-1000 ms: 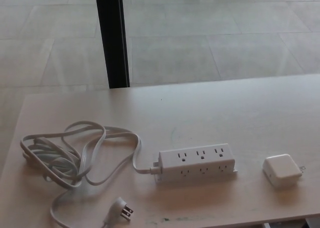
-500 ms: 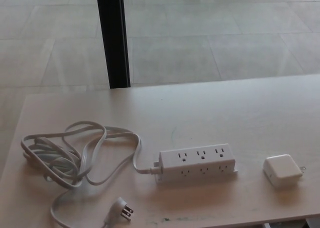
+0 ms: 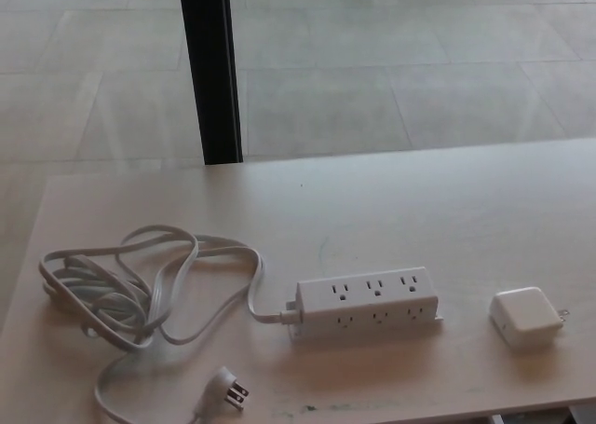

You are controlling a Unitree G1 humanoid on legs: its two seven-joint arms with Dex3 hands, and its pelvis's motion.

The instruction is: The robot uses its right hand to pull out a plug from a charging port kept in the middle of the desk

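A white power strip [image 3: 368,302] lies in the middle of the light wooden desk [image 3: 400,210], its sockets all showing bare. A white square charger plug [image 3: 527,317] lies flat on the desk to the right of the strip, apart from it, prongs pointing right. The strip's white cord [image 3: 121,289] is coiled at the left and ends in a flat pronged plug [image 3: 223,391] near the front edge. Neither of my hands shows in the head view.
A black vertical post [image 3: 210,70] stands behind the desk's far edge at the left. Beyond it is grey tiled floor. The desk's front edge runs along the bottom of the picture.
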